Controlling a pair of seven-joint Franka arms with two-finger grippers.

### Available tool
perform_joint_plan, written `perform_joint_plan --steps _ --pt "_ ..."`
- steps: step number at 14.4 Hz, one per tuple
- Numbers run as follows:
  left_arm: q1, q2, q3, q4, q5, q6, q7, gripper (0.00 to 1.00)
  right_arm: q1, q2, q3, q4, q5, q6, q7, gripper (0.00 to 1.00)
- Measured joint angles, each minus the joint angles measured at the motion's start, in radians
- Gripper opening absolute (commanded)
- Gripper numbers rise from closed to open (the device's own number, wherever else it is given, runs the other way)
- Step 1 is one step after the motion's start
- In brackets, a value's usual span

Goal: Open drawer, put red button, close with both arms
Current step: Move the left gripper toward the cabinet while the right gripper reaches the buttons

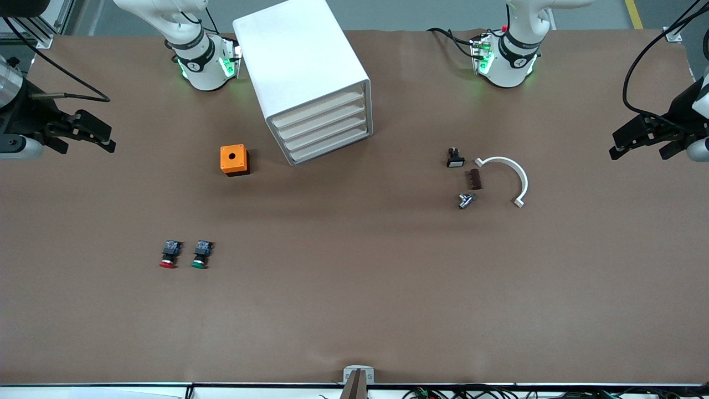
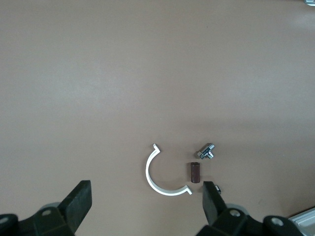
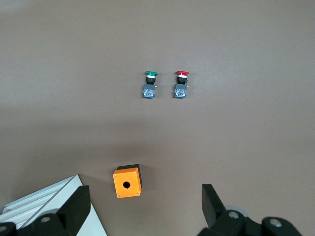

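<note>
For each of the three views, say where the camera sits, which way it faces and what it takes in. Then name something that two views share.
Front view: high across the table, facing both arm bases; shows the cabinet, left gripper and right gripper, both open.
Left wrist view: on the left wrist, looking down past its own fingers at the white curved clip.
Right wrist view: on the right wrist, looking down past its own fingers at the red button.
Shared: the orange box appears in the front and right wrist views.

The topmost shallow cream-fronted drawer (image 1: 317, 107) of the white boxy cabinet (image 1: 299, 61) is shut, flush with the three below. The small red-capped push-button with a black-and-blue body (image 1: 169, 254) (image 3: 181, 84) lies on its side on the brown table (image 1: 354, 288), nearer the front camera than the cabinet, toward the right arm's end.
</note>
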Motion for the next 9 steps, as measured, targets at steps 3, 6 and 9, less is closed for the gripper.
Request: perform_joint_plan --steps 3,6,9 --pt "0.000 0.001 0.000 0.000 0.000 0.000 0.000 0.99 -0.001 0.000 -0.001 0.000 0.000 0.000 0.000 1.00" --pt "0.004 0.010 0.000 0.000 0.000 0.000 -0.002 0.99 -0.001 0.000 -0.003 0.000 0.000 0.000 0.000 1.00" --pt "0.024 0.040 0.006 -0.004 0.000 -0.003 -0.004 0.99 -0.001 0.000 -0.004 0.000 0.000 0.000 0.000 1.00"
